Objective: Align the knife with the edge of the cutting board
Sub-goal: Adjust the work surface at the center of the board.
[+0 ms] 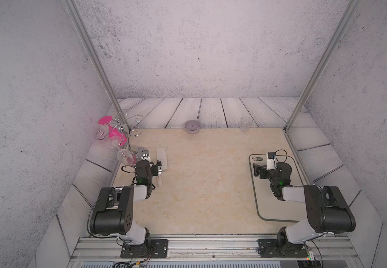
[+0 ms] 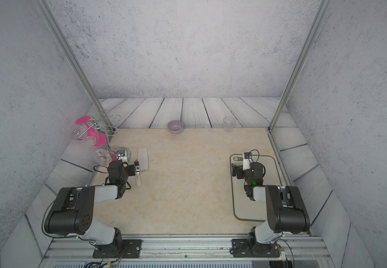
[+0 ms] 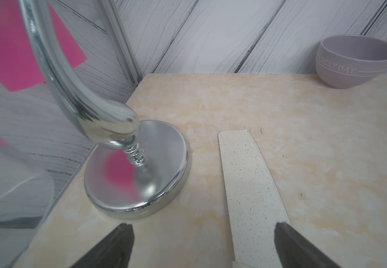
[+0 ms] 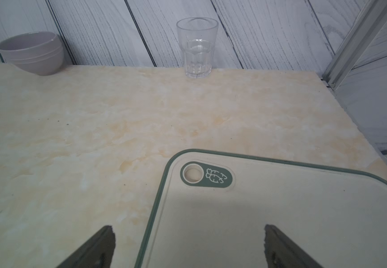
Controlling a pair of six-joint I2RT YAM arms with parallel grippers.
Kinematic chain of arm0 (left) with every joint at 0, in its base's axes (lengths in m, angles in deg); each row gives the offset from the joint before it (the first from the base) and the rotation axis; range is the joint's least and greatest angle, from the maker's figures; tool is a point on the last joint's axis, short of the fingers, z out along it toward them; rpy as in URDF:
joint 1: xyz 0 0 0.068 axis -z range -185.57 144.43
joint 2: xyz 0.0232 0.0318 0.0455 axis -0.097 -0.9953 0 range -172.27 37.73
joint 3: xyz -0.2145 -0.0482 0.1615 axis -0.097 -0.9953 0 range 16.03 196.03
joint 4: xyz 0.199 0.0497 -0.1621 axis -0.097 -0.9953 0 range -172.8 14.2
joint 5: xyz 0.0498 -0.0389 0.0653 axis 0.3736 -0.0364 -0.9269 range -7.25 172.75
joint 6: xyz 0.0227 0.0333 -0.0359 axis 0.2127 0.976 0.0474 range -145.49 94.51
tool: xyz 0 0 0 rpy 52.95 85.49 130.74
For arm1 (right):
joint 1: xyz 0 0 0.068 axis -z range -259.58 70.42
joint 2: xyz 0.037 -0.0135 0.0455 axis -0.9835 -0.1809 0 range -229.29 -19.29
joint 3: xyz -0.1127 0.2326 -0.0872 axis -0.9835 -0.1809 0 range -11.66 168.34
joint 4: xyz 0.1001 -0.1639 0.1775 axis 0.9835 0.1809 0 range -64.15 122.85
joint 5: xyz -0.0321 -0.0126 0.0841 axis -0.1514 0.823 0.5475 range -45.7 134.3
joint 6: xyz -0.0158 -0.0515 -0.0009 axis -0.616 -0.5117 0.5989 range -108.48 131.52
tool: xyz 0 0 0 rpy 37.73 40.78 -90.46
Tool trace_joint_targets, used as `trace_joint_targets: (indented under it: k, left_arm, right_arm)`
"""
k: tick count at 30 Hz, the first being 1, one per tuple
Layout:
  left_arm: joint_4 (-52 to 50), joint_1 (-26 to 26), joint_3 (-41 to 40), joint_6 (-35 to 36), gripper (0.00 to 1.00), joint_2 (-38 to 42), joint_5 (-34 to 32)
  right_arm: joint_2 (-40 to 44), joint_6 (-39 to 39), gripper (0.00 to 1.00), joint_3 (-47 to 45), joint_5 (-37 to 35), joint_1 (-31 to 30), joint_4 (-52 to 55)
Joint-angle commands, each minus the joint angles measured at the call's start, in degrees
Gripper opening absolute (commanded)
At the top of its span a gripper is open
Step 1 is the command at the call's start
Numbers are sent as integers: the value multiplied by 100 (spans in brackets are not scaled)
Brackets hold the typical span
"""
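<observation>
The pale speckled knife lies flat on the marble table at the left, its cream handle pointing toward the front. My left gripper hovers over the spot where blade meets handle. In the left wrist view its jaws stand wide open, and one fingertip overlaps the blade. The beige cutting board with its green rim lies far to the right. My right gripper is open and empty above the board's left edge, near the hole corner.
A chrome glass rack with a pink glass and clear glasses stands just left of the knife, with its round base close to the blade. A grey bowl and a clear tumbler sit at the back edge.
</observation>
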Motion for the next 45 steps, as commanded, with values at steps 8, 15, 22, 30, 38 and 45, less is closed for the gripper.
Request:
trace_joint_targets:
  k: [8,15,22,30,38,45]
  left_arm:
    - [100,-8,-35,-29,100,-10,-70]
    - [103,-9,-36,-28,100,-10,-68]
    - [95,-10,-26,-28,100,-2,-73]
    - [-2496,-10,1120,-371,100,685,-629]
    - [-3911,-10,1608,-1166,100,1215,-732]
    - [-5176,-7,1738,-2568,100,1851,-1105]
  right_arm:
    - [47,-44,99,47,79,6,45]
    - [-29,197,99,117,-503,-1,37]
    - [-24,318,99,135,-801,3,86]
    - [363,259,99,470,-733,-8,740]
    - [1527,1357,99,1136,-1262,-11,2859]
    - [1946,3709,99,1903,-2596,-10,4973]
